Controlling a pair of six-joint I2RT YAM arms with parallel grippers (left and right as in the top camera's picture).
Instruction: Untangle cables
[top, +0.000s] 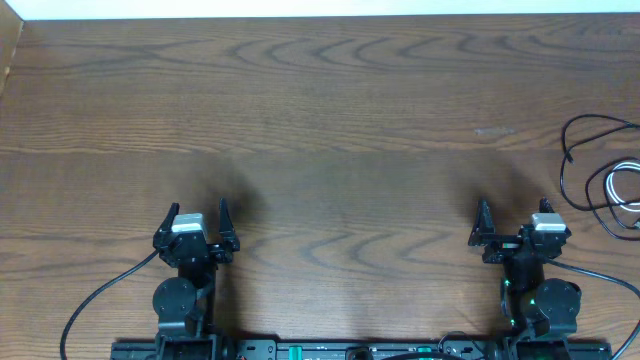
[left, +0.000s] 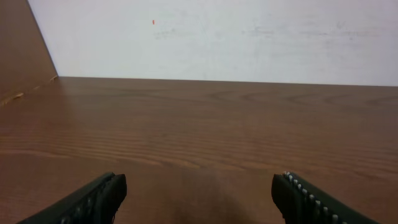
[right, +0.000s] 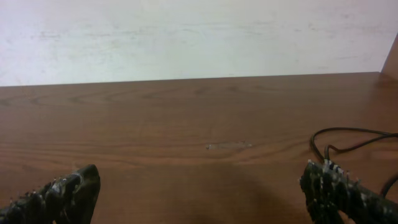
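Two thin cords lie at the far right edge of the bench (top: 320, 120), close to its right rim and close beside the right arm. In the overhead view the black cable (top: 590, 117) is seen as a wide, loose loop, with the white cable (top: 607, 185) curled in a smaller loop just beside it toward the near side; the two appear to cross, though the exact overlap cannot be told, and part of each is cut off by the picture's edge. Only a curved stretch of the black cable (right: 348, 129) is shown by the right wrist camera, low at the right; the white cord is not caught there, and neither cord is shown by the left wrist camera.

The right pincer (top: 514, 212) is held wide open above bare wood, nothing between its dark, ridged fingers (right: 326, 186). The left pincer (top: 198, 212) is likewise spread apart and holds nothing, its black fingers (left: 102, 193) framed at the picture's bottom corners.

The bench is of brown wood-grain laminate, smooth and faintly glossy. A pale scuff (right: 229, 146) is picked out ahead of the right arm. A matt white wall (left: 217, 37) behind the bench is revealed by the wrist cameras, as is a brown side panel (left: 25, 56) at the left. Thick black wires (top: 100, 300) are seen trailing from the pincers in the overhead view.
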